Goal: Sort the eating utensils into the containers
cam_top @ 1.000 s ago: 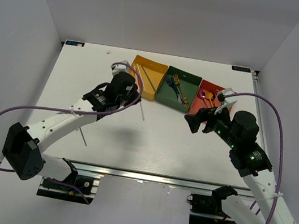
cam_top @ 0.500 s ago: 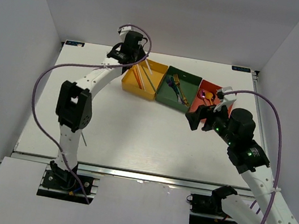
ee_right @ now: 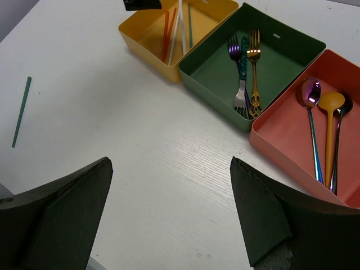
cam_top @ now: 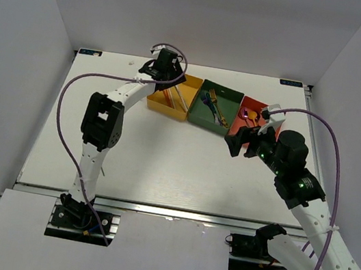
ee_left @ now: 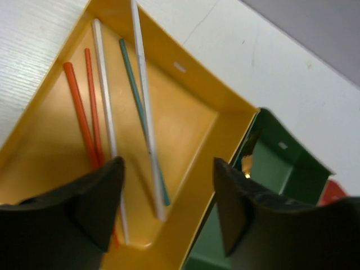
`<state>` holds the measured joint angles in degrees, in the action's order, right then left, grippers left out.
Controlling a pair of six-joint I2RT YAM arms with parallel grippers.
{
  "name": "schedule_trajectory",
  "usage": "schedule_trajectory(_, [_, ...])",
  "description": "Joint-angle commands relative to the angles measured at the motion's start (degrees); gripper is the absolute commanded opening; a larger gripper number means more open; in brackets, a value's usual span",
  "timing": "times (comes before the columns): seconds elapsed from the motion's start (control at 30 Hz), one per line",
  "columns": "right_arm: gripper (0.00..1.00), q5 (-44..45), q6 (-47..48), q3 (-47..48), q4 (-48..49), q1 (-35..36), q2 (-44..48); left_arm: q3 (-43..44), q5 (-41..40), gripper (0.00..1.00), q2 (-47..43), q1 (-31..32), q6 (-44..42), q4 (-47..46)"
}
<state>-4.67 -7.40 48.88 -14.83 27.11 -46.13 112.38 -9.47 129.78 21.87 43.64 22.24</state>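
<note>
My left gripper point(ee_left: 169, 188) hangs open over the yellow tray point(ee_left: 185, 112) and holds nothing. In that tray lie two red chopsticks point(ee_left: 79, 107), a green one point(ee_left: 135, 84) and two pale ones point(ee_left: 144, 107); the longer pale one leans up over the far wall. The dark green tray point(ee_right: 214, 70) holds a purple fork point(ee_right: 233, 48), a gold fork point(ee_right: 254, 67) and a silver fork point(ee_right: 242, 98). Pink, orange point(ee_right: 329, 107) and black spoons lie in the red-orange tray point(ee_right: 281, 121). My right gripper point(ee_right: 170, 163) is open above bare table, in front of the trays.
One green chopstick point(ee_right: 21, 112) lies alone on the white table, well to the left of the trays and near the left arm's lower links. The three trays stand side by side at the back of the table point(cam_top: 161, 166). Grey walls close in on both sides.
The left arm swung from mid-table to the yellow tray with a pale chopstick, then opened; the chopstick now rests in the tray. The right arm hardly moved.
</note>
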Motion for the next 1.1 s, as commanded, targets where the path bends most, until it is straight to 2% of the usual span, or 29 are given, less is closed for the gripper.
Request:
schedule_trajectory(0.0, [0.89,-0.3,0.5,1.7,2.2,0.0,-0.1,-1.5,-1.7,0.79,-6.7,0.2,0.0,1.0])
schedule_trajectory(0.1, [0.89,-0.7,0.4,1.8,2.2,0.0,0.0,-3.1,-6.5,0.93,-13.0,0.1,-1.4,2.4])
schedule_trajectory(0.13, [0.89,-0.6,0.4,1.8,2.2,0.0,0.1,-3.2,-8.7,0.95,-14.7,0.1,-2.1,3.6])
schedule_trajectory(0.17, [0.89,-0.7,0.4,1.7,2.2,0.0,0.2,-3.2,-14.5,0.97,-18.3,0.1,-2.7,7.9])
schedule_trajectory(0.27, [0.89,-1.0,0.5,1.3,2.3,0.0,1.1,-5.7,-22.8,0.98,-23.7,-0.5,-3.1,16.3])
schedule_trajectory(0.4, [0.89,-2.3,0.0,-0.2,3.1,0.0,2.1,-21.2,-32.9,0.98,-36.5,-3.5,-2.7,21.2])
schedule_trajectory(0.47, [0.89,-3.6,-0.2,-0.4,3.1,0.0,2.0,-27.0,-31.3,0.98,-40.0,-7.3,0.0,23.7])
schedule_trajectory(0.5, [0.89,-5.2,-0.2,-0.5,3.1,0.0,1.8,-33.6,-25.5,0.98,-43.3,-11.9,-0.5,22.9])
schedule_trajectory(0.6, [0.89,-6.8,-0.1,-0.7,2.9,0.0,1.7,-41.0,-17.2,0.98,-45.2,-18.7,-2.6,20.9])
schedule_trajectory(0.73, [0.89,-9.3,-0.2,-1.1,3.1,0.0,1.7,-47.1,-12.2,0.96,-43.6,-21.6,-4.3,21.8])
schedule_trajectory(0.87, [0.89,-10.5,0.2,-1.2,3.2,0.0,1.6,-55.0,-7.9,0.89,-42.6,-23.8,-5.2,18.3])
schedule_trajectory(0.97, [0.89,-10.4,0.4,-1.2,3.1,0.0,1.9,-58.0,-9.3,0.87,-42.1,-24.3,-5.8,17.8])
schedule_trajectory(1.07, [0.90,-11.2,0.4,-1.3,3.2,0.0,2.4,-60.0,-7.3,0.82,-41.9,-26.6,-6.4,16.3])
